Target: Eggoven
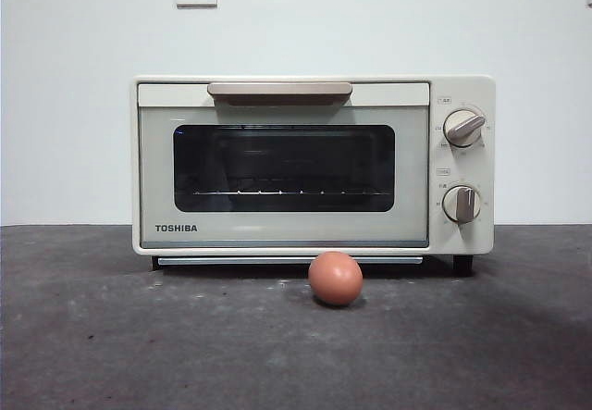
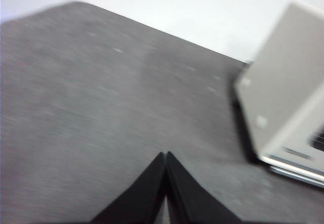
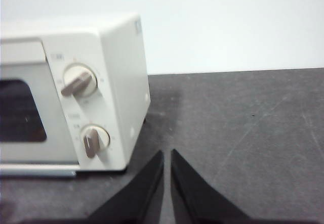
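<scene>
Centre frame in the front view, the cream TOSHIBA toaster oven [image 1: 313, 165] stands on the dark bench [image 1: 111, 336], door closed, beige handle [image 1: 279, 90] along its top edge and two knobs [image 1: 462, 128] stacked at its right. Just before the door, low and slightly right of centre, the reddish-brown egg [image 1: 335, 279] rests on the bench. Neither arm shows there. Each wrist view has its own hand clenched and grasping nothing: the left hand [image 2: 166, 155] beside the oven's side wall, blurred, the right hand [image 3: 167, 154] near the knob end.
</scene>
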